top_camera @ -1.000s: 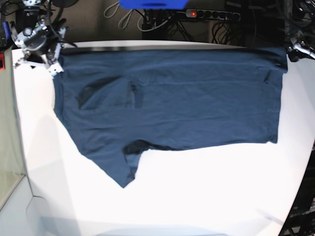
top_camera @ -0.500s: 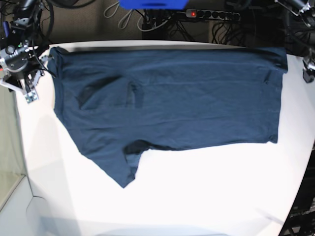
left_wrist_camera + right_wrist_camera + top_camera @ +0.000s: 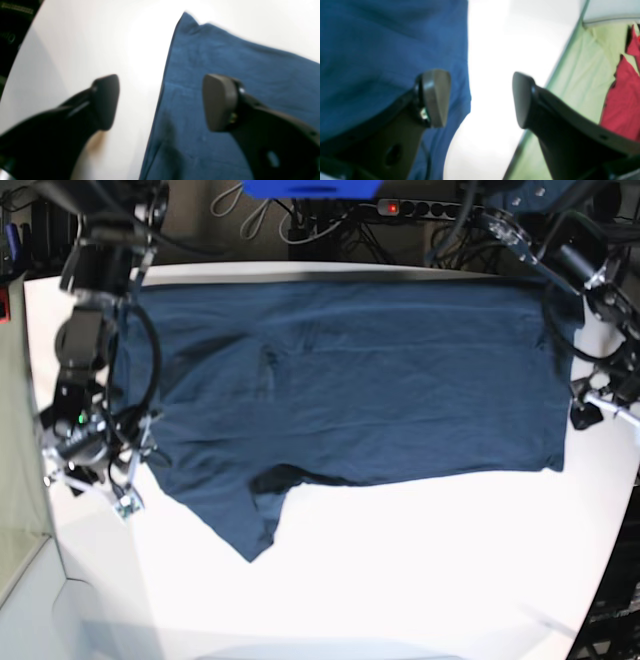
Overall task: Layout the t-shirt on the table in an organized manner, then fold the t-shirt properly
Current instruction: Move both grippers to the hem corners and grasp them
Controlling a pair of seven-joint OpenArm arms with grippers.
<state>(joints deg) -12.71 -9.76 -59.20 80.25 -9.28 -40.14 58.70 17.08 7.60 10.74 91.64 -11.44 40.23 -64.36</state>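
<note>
Navy-blue fabric of the t-shirt [image 3: 350, 380] lies spread across the far half of the white table [image 3: 400, 580], reaching its far edge, with one sleeve pointing toward the near edge. Both grippers hang over the shirt's side edges. The left gripper [image 3: 160, 102] has its jaws spread wide, holding nothing, one pad over cloth, one over bare table. The right gripper [image 3: 481, 98] is likewise spread and empty.

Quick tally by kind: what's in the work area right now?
T-shirt: 1, dark blue, spread flat
Table: 1, white
Grippers: 2, left gripper and right gripper, both with fingers apart and empty
Total: 4
</note>
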